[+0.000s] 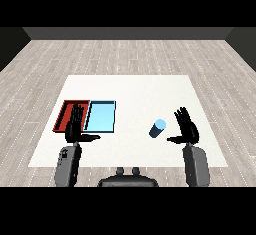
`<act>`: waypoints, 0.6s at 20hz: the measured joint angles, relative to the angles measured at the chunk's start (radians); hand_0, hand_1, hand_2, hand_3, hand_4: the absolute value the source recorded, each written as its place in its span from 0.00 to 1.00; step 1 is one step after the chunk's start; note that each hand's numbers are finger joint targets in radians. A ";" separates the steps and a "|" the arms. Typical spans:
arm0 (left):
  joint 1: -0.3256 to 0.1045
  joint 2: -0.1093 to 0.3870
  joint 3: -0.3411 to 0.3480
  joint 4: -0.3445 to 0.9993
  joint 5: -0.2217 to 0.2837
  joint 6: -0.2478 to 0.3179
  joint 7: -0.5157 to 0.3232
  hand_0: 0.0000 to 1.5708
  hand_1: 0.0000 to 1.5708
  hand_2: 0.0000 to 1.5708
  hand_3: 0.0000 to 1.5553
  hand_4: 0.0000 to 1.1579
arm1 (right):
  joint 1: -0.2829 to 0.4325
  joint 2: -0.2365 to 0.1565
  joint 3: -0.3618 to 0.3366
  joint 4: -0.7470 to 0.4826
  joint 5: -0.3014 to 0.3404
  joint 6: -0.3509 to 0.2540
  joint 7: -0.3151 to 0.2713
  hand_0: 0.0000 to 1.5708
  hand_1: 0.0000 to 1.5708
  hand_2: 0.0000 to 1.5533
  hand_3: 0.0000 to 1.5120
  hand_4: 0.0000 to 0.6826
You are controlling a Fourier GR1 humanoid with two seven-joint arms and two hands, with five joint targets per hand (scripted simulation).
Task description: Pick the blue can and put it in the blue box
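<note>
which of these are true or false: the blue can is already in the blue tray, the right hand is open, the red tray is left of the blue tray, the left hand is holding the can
1. The blue can is already in the blue tray. False: it rests on the white table, to the right of the tray.
2. The right hand is open. True: its fingers are straight, beside the can.
3. The red tray is left of the blue tray. True: they lie side by side.
4. The left hand is holding the can. False: it is open, over the trays, away from the can.

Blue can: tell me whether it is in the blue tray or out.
Out. The blue can stands on the white table, right of the light blue tray.
</note>
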 measured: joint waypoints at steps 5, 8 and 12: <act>0.025 0.005 0.006 -0.023 0.010 -0.009 -0.002 0.00 0.00 0.00 0.00 0.00 | -0.021 0.031 0.011 0.052 -0.001 -0.022 -0.014 0.00 0.00 0.00 0.00 0.00; 0.014 0.015 0.021 -0.017 0.022 -0.016 -0.001 0.00 0.00 0.00 0.00 0.00 | -0.039 0.040 0.014 0.105 0.005 -0.021 -0.044 0.00 0.00 0.00 0.00 0.00; 0.009 0.017 0.021 -0.030 0.025 -0.014 0.019 0.00 0.00 0.00 0.00 0.00 | -0.044 0.066 0.034 0.147 0.013 -0.032 -0.062 0.00 0.00 0.00 0.00 0.00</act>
